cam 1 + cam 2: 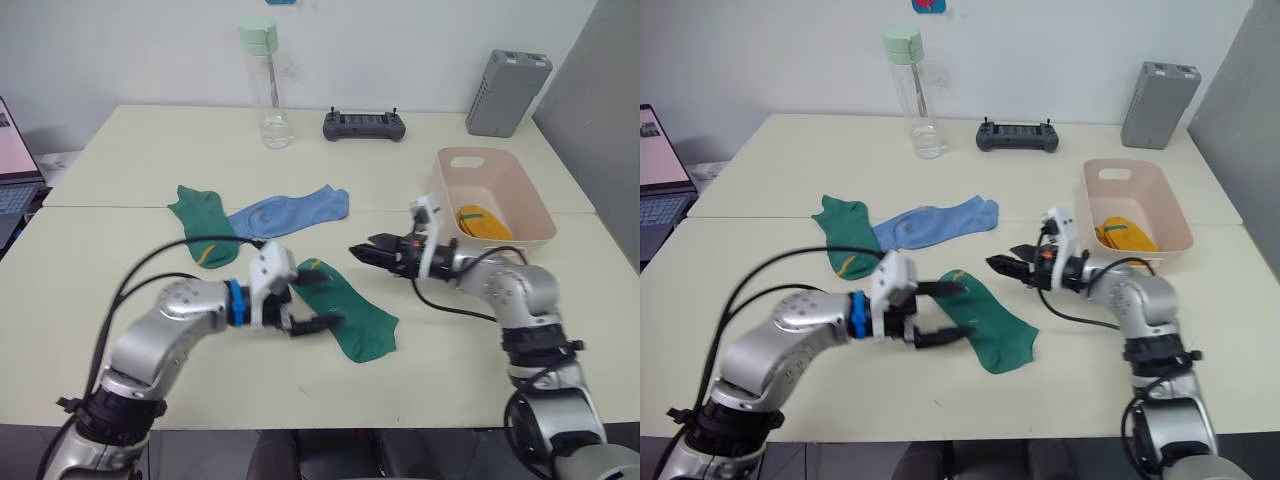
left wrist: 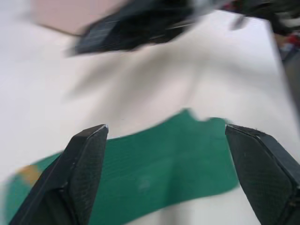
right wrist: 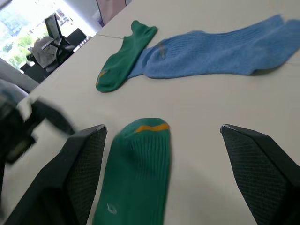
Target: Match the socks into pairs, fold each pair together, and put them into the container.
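Left gripper (image 1: 318, 309) gapes over a green sock (image 1: 350, 312); right gripper (image 1: 372, 248) spread, unladen.

green socks (image 1: 352, 310) apart; yellow pair (image 1: 484, 222) in tub (image 1: 494, 160)

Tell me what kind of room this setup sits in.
Probably an office or lab: a laptop at the pale table's edge, a handheld controller near the wall, and an office chair by bright windows.

A clear water bottle (image 1: 265, 82) with a pale green cap stands at the table's (image 1: 140, 140) far edge. A black handheld controller (image 1: 364, 125) lies beside it, a grey ribbed box (image 1: 508, 93) farther right, and a laptop (image 1: 14, 180) at the left.
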Robot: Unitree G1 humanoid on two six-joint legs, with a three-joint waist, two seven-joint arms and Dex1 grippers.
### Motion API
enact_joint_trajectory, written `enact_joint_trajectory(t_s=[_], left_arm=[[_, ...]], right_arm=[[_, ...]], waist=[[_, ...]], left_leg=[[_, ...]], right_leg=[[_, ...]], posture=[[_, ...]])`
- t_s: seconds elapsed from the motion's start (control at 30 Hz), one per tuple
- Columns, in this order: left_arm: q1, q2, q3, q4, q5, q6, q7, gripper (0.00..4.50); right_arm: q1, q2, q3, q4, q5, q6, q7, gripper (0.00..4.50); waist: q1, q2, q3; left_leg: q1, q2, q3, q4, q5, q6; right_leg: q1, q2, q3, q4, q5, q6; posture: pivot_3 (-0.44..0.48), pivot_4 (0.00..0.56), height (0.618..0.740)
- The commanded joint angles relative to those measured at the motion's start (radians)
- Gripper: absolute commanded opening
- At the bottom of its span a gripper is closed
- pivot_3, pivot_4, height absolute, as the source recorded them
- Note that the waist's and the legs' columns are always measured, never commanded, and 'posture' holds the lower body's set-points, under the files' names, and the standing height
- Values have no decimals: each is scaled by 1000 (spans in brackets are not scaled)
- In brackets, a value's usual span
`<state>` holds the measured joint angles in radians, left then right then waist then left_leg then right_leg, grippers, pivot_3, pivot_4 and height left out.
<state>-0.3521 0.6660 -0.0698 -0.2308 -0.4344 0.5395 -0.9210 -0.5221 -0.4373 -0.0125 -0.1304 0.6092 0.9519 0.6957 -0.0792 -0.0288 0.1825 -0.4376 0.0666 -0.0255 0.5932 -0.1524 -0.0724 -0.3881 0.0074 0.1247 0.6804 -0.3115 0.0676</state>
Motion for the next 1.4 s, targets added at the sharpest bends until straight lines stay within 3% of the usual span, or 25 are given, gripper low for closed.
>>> enact_joint_trajectory(t_s=[0.03,0.27,0.43,0.53,0.73,0.87,0.9,1.17,1.27,1.4], left_arm=[[-83,-18,25,187,117,-126,82,4104],[-197,-99,-73,474,250,-272,63,4104],[-223,-144,-109,586,286,-319,21,4104],[-221,-142,-111,614,303,-330,1,3474],[-204,-148,-99,596,300,-335,-26,1574],[-172,-148,-79,540,293,-324,-9,279],[-155,-147,-70,511,286,-306,0,24],[133,-131,45,70,198,-30,151,24],[259,-158,109,-138,150,111,256,24],[317,-216,175,-302,115,256,397,24]], right_arm=[[129,-141,80,-190,-60,-90,99,4220],[365,-238,92,-384,-37,-163,171,4220],[414,-224,188,-350,-152,-259,135,4220],[430,-218,208,-320,-182,-284,129,3565],[449,-212,226,-297,-222,-325,128,1437],[451,-224,195,-286,-216,-335,144,8],[446,-229,187,-280,-221,-344,147,0],[353,-270,118,-237,-189,-370,232,0],[301,-293,132,-168,-191,-417,324,0],[255,-315,164,-95,-190,-436,419,0]], waist=[[8,0,0],[17,-1,0],[18,-1,0],[20,-1,0],[21,-2,0],[21,-2,0],[20,-2,0],[16,-2,0],[16,-2,0],[28,-2,0]], left_leg=[[0,0,0,0,0,0],[-1,-1,1,0,0,0],[0,-1,0,1,0,0],[0,-1,1,2,0,0],[1,-1,0,3,0,0],[1,-1,0,3,0,0],[1,-1,0,3,0,0],[2,0,0,3,0,0],[3,0,0,2,0,0],[3,-1,0,5,0,0]], right_leg=[[0,0,0,0,0,0],[0,-1,1,0,-1,1],[0,0,1,1,-1,2],[1,0,1,0,0,3],[2,0,1,1,0,3],[3,0,1,1,0,3],[3,0,1,1,0,3],[3,-1,1,1,0,3],[4,-1,1,1,0,3],[5,-1,1,1,0,3]], posture=[[0,150,740],[0,150,740],[0,150,740],[0,150,740],[0,150,740],[0,150,740],[0,150,740],[0,150,740],[0,150,740],[0,150,740]])
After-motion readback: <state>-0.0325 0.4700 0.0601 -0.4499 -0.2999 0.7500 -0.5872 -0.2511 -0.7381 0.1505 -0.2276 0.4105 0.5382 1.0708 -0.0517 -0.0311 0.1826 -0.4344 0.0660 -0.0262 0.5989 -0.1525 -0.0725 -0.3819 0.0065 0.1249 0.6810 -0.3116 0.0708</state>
